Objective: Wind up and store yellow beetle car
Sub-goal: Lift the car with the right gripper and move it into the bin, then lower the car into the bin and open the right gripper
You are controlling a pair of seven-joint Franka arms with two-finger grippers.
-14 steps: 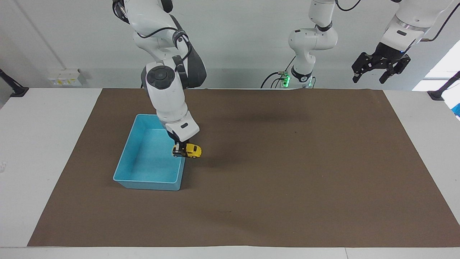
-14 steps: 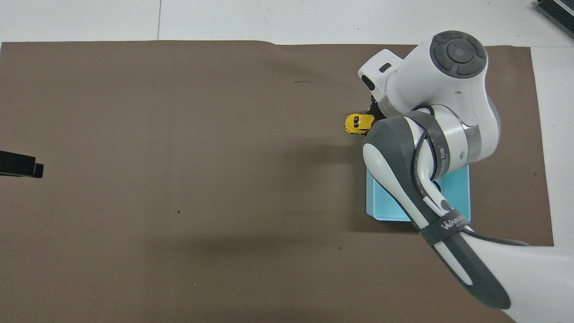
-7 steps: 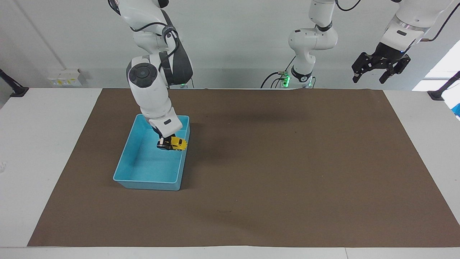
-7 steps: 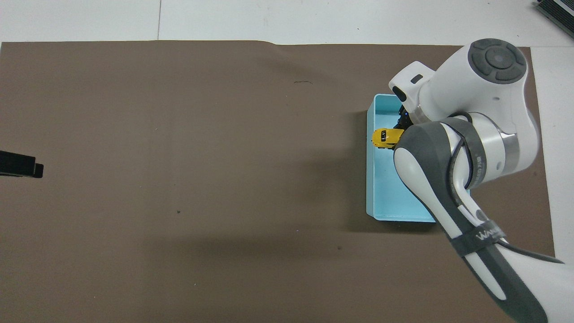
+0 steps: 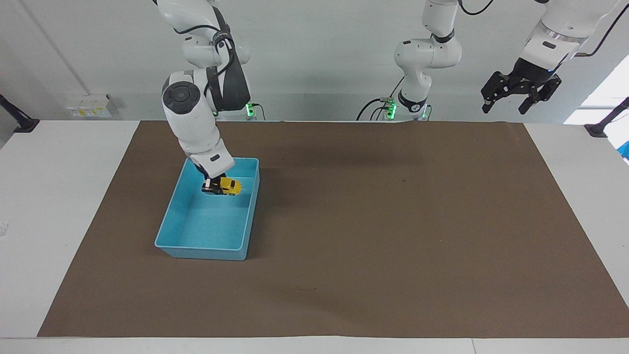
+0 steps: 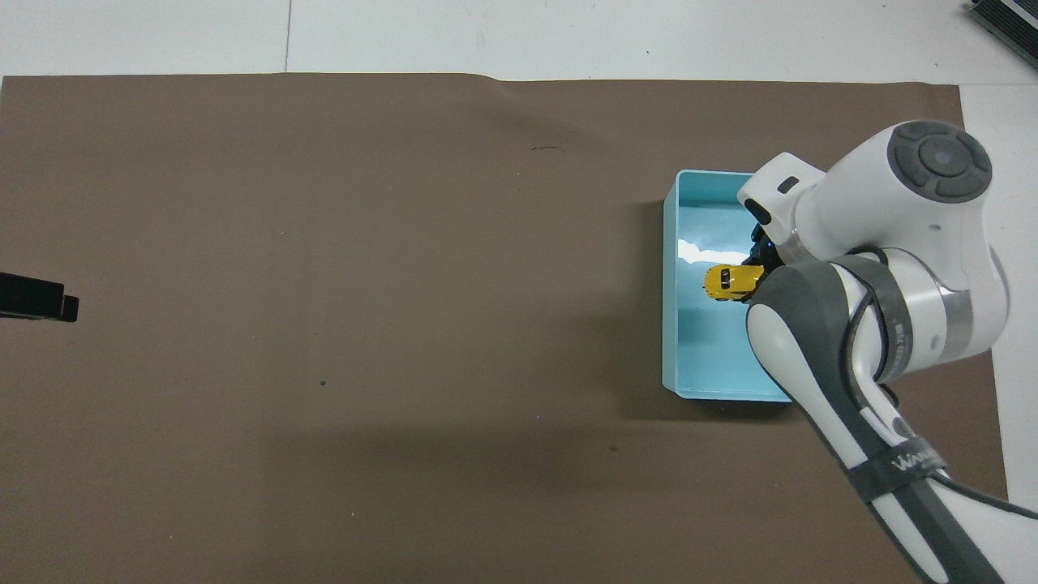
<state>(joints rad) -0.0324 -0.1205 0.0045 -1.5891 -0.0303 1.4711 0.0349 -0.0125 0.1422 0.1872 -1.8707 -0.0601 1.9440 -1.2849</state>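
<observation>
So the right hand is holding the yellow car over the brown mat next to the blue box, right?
Not quite. The right hand does hold the yellow car, but it is over the inside of the blue box, not over the brown mat beside it. The overhead view shows the car within the box's walls.

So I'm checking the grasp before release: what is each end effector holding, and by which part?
The right end effector grips the yellow beetle car by one end, over the light blue tray. The left end effector holds nothing.
</observation>
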